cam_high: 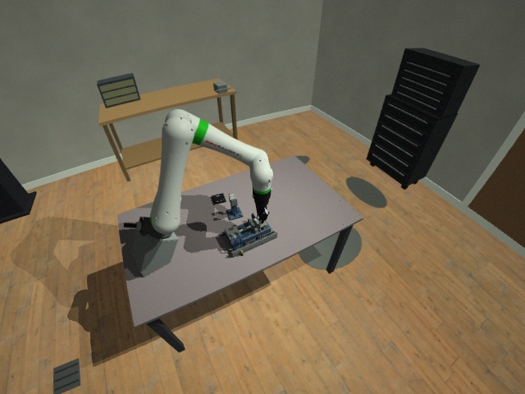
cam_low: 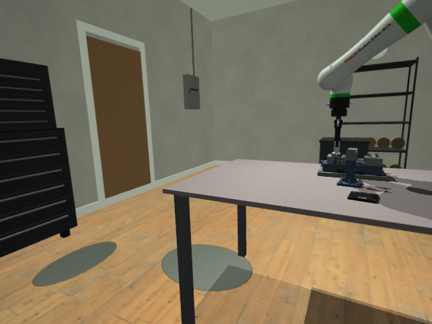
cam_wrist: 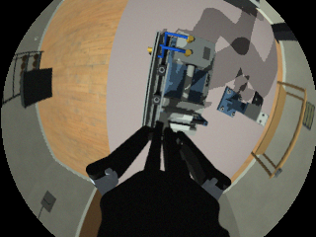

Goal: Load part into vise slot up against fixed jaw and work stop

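Jaws are pressed together with nothing between them, pointing straight down over the vise [cam_high: 251, 234], at the end away from the blue hoses [cam_wrist: 173, 41]. From the wrist view we see the tips low over the vise's near end, by some pale hardware; we can't tell if they touch it. The part [cam_high: 231, 197] is in the vise, by the closed fingertips. We can't make out which way its slot faces. The V-block is just beside the vise, on the arm-base side. The infeed plate [cam_high: 218, 198], small and black, lies flat on the bench [cam_high: 303, 199] next to the V-block with nothing on it. The arm [cam_high: 175, 161] reaches over from its pedestal [cam_high: 146, 263] at the bench corner, wrist vertical above the vise.
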`<state>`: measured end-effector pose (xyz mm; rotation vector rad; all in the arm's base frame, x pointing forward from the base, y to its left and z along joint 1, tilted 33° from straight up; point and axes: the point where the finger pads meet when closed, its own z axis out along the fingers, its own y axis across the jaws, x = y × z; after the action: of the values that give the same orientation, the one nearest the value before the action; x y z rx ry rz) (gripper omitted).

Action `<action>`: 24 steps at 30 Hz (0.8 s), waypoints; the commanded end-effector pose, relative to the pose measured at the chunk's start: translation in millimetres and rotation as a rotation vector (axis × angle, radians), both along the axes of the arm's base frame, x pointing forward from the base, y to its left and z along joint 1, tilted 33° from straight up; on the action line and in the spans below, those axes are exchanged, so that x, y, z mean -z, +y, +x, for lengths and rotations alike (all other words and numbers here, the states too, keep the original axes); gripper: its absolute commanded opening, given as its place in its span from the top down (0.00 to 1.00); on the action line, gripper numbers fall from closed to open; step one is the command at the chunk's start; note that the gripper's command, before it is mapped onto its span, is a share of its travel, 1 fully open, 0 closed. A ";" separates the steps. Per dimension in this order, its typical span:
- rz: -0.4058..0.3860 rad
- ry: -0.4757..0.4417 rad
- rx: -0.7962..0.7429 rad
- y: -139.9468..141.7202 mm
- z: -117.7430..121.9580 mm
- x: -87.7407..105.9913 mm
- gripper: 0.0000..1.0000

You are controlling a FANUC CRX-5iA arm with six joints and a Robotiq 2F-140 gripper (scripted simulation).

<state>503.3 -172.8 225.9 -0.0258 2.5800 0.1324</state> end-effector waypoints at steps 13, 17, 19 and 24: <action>0.000 0.000 0.000 3.4 -0.1 -0.5 1.00; 0.000 0.000 0.000 4.4 -0.2 -0.6 1.00; 0.000 0.000 0.000 4.9 -0.2 -0.7 1.00; 0.000 0.000 0.000 6.1 -0.2 -0.8 1.00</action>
<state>503.0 -167.0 226.4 -0.0258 2.5801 0.1324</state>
